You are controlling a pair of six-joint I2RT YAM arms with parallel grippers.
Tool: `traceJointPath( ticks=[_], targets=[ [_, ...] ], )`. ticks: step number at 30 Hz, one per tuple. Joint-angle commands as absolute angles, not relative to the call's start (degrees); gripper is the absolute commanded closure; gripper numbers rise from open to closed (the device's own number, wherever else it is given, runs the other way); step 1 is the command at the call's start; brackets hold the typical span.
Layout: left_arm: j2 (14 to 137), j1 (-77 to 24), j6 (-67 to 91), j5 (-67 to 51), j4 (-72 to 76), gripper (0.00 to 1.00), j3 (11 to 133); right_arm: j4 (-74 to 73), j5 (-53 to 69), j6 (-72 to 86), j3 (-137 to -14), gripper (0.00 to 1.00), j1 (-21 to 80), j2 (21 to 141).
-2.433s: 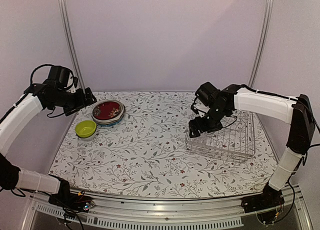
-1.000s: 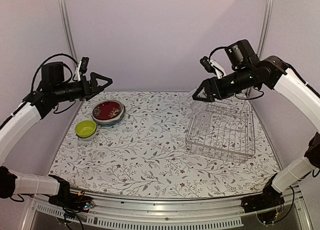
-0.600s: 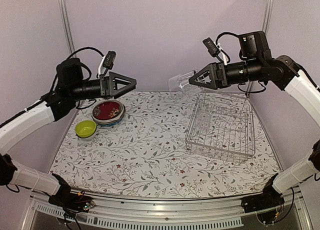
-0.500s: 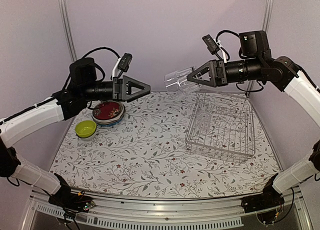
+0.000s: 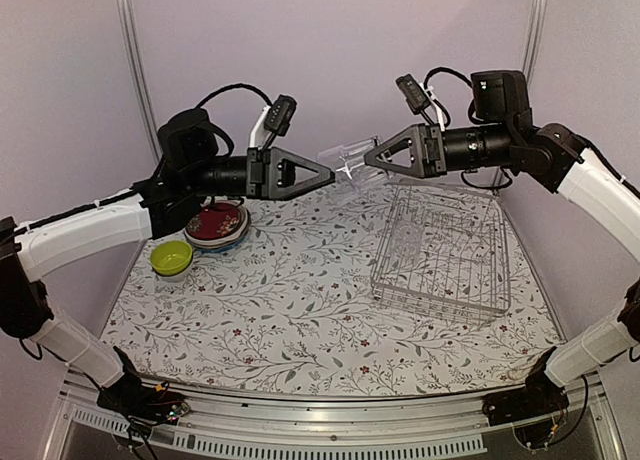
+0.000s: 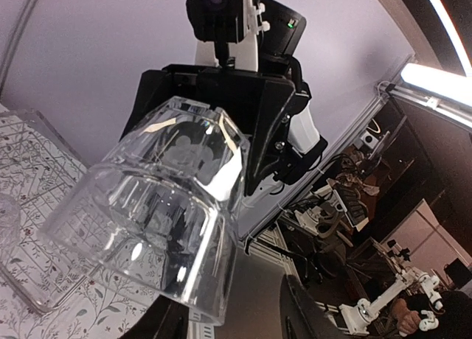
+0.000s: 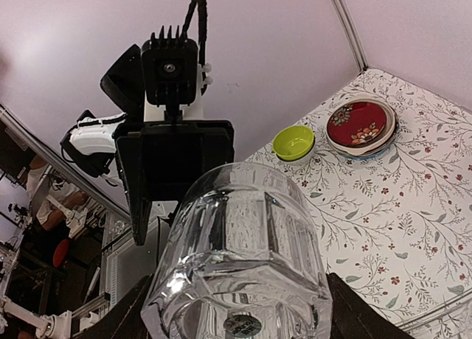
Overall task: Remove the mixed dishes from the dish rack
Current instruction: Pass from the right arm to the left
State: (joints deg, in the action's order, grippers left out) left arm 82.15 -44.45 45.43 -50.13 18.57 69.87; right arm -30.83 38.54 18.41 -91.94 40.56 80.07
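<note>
Above the far-left corner of the dish rack [image 5: 440, 255], well off the desk [image 5: 300, 310], the glass [image 5: 352, 162] hangs on its side between my two arms. The right end effector [image 5: 368, 160] has lifted it out of the rack and grips its narrow base, jaws fairly wide. The left end effector [image 5: 330, 176] has swung over from the plates [image 5: 215, 223] and green bowl [image 5: 172, 257] left of the rack. Its jaws have narrowed from full spread to about half and straddle one edge of the glass's wide mouth. My left wrist view shows a gap on one side, so I judge it isn't gripping yet. This looks like a mid-air handover: once the left grip is firm, the right can let go.
</note>
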Motion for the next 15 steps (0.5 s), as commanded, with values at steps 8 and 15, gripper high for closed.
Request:
traceJointPath(
  ticks=[8, 15],
  targets=[
    [84.9, -45.52, 53.39, -50.46, 32.45, 0.9, 70.23, -21.15, 41.9, 22.98, -87.37, 0.47, 41.26, 78.98],
    [84.78, -45.4, 54.37, -50.21, 33.33, 1.0, 70.28, -21.07, 40.28, 23.75, -86.84, 0.03, 41.08, 78.3]
  ],
)
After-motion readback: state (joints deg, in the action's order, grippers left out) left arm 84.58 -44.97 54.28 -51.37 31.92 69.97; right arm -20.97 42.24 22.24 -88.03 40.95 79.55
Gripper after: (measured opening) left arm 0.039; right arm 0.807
